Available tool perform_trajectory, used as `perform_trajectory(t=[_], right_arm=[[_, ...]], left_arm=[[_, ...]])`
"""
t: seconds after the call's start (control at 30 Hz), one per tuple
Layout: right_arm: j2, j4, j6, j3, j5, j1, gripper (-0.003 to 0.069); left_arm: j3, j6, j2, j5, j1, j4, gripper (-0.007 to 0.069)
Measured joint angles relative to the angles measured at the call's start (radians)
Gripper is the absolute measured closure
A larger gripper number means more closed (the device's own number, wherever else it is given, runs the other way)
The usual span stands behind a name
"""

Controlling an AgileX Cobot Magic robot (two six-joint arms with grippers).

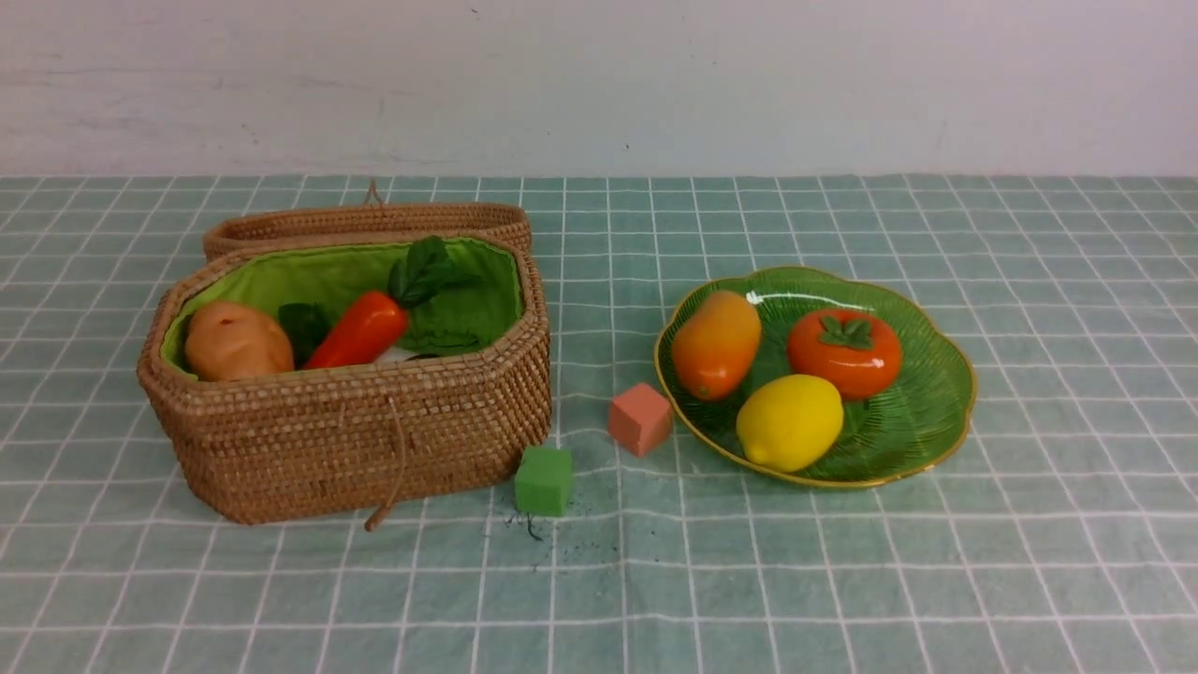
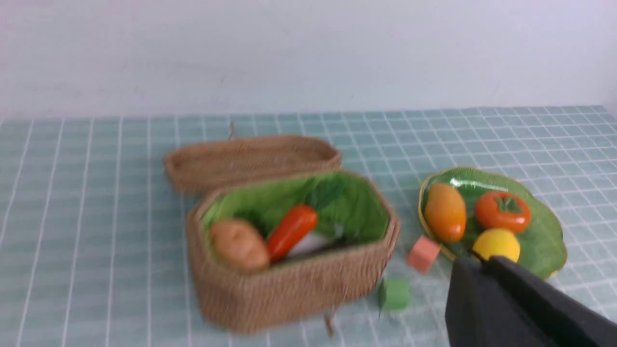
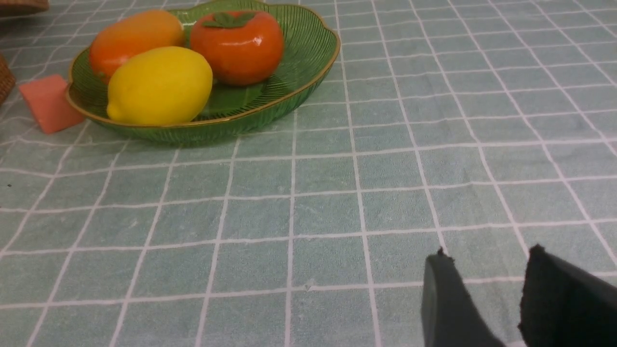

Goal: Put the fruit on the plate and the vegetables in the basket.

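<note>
Sorting looks finished: mango, persimmon, lemon all on green plate, toward right edge of table. Potato, carrot, white radish, partly hidden, inside basket, toward table's left edge; eggplant hard to make out. Left fingers clenched, nothing in them; right fingers parted, empty. Next move probably just parking both arms, clear of basket and plate rims.
</note>
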Motion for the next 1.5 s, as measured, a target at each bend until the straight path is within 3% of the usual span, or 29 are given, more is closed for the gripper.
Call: perform_trajectory(t=[0.07,0.2,0.37,0.53,1.3,1.4,1.5], right_arm=[[0.000,0.000,0.000,0.000,0.000,0.000,0.0419],[0.000,0.000,0.000,0.000,0.000,0.000,0.0419],[0.000,0.000,0.000,0.000,0.000,0.000,0.0419],[0.000,0.000,0.000,0.000,0.000,0.000,0.0419],[0.000,0.000,0.000,0.000,0.000,0.000,0.0419],[0.000,0.000,0.000,0.000,0.000,0.000,0.0419],[0.000,0.000,0.000,0.000,0.000,0.000,0.0419]], left_arm=[[0.284,-0.100,-0.231,-0.029,0.000,0.003,0.0638],[0.604,-0.195,-0.440,-0.078,0.000,-0.021,0.0638],[0.771,-0.218,-0.586,-0.127,0.000,-0.050,0.0638],[0.784,-0.219,-0.698,-0.119,0.000,-0.028,0.0638],[0.818,-0.218,-0.705,-0.053,0.002,0.016,0.0638],[0.835,-0.218,-0.705,-0.054,0.035,0.007,0.0638],[0.858,-0.218,-0.685,-0.066,0.185,-0.072,0.0638]])
